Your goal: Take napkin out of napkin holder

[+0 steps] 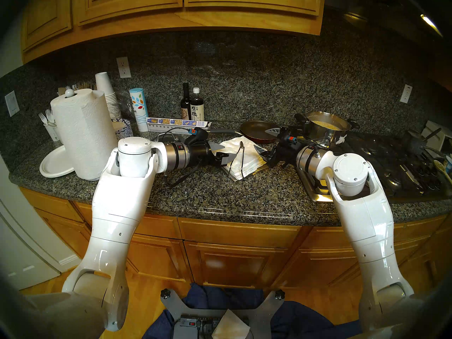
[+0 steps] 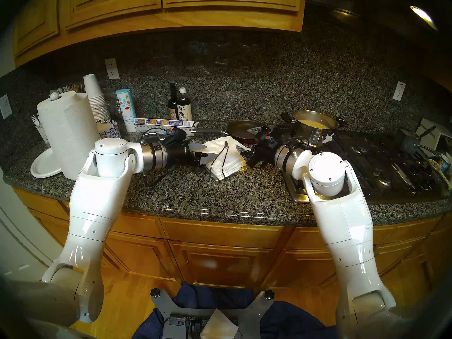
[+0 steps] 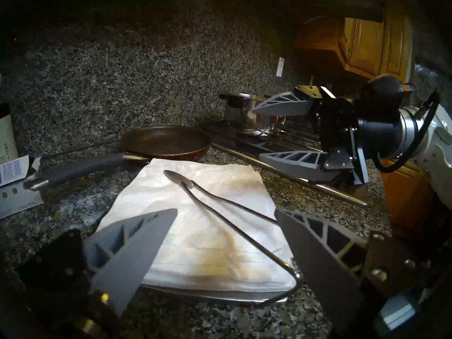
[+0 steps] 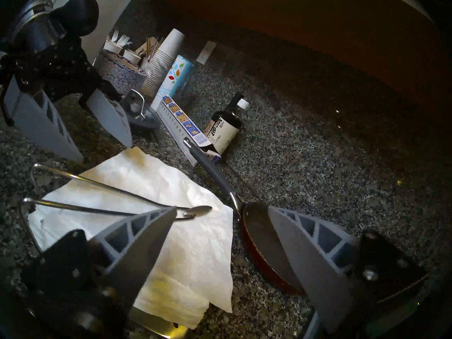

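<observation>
The napkin holder (image 1: 259, 169) is a flat brass plate on the granite counter, carrying a thick stack of white napkins (image 1: 245, 171). Its shiny steel wire arm (image 1: 241, 157) lies across the stack, teardrop tip down. The top napkin (image 1: 232, 145) lies skewed under that tip, and it also shows in the right wrist view (image 4: 195, 245) and the left wrist view (image 3: 208, 184). My left gripper (image 1: 228, 152) is open at the holder's left edge. My right gripper (image 1: 265, 140) is open at its right side, one finger over the pan. Both hold nothing.
A frying pan (image 1: 259, 133) sits just behind the holder, its handle pointing left. A steel pot (image 1: 327, 125) stands on the stove (image 1: 379, 164). A paper-towel roll (image 1: 83, 135), cups, a long box (image 1: 176, 123) and bottles (image 1: 193, 106) stand at left. A white sheet (image 1: 230, 326) lies on my base.
</observation>
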`<action>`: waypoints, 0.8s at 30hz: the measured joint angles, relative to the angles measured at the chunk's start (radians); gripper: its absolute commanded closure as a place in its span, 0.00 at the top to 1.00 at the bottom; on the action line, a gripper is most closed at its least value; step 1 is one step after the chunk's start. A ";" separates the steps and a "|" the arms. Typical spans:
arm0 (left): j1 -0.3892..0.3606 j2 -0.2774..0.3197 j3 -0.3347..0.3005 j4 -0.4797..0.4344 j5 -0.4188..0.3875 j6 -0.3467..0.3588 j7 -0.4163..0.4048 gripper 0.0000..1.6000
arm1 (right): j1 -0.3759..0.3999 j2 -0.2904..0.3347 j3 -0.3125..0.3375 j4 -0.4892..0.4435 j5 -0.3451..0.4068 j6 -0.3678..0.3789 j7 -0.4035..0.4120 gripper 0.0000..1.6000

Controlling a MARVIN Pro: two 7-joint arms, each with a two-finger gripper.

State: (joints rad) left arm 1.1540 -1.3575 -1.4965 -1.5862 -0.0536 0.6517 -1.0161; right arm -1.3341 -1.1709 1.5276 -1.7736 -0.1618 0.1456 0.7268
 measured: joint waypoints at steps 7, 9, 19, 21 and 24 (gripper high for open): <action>-0.037 0.017 0.031 0.044 0.001 0.029 -0.031 0.92 | 0.021 0.003 -0.001 0.022 -0.005 0.001 0.014 0.75; -0.049 0.023 0.038 0.055 0.000 0.041 -0.043 0.88 | 0.025 0.003 -0.002 0.028 -0.005 0.001 0.017 0.75; -0.117 0.048 0.049 0.089 0.000 0.103 -0.067 0.66 | 0.042 0.003 -0.014 0.057 -0.005 -0.002 0.030 0.75; -0.128 0.051 0.057 0.096 0.001 0.111 -0.059 0.66 | 0.044 0.002 -0.015 0.061 -0.005 -0.002 0.031 0.74; -0.151 0.055 0.080 0.114 0.001 0.124 -0.045 0.66 | 0.048 0.001 -0.017 0.070 -0.005 -0.005 0.031 0.73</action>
State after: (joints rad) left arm 1.0031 -1.3026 -1.4166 -1.4718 -0.0529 0.7759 -1.0607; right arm -1.2864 -1.1698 1.5111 -1.7040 -0.1670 0.1403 0.7574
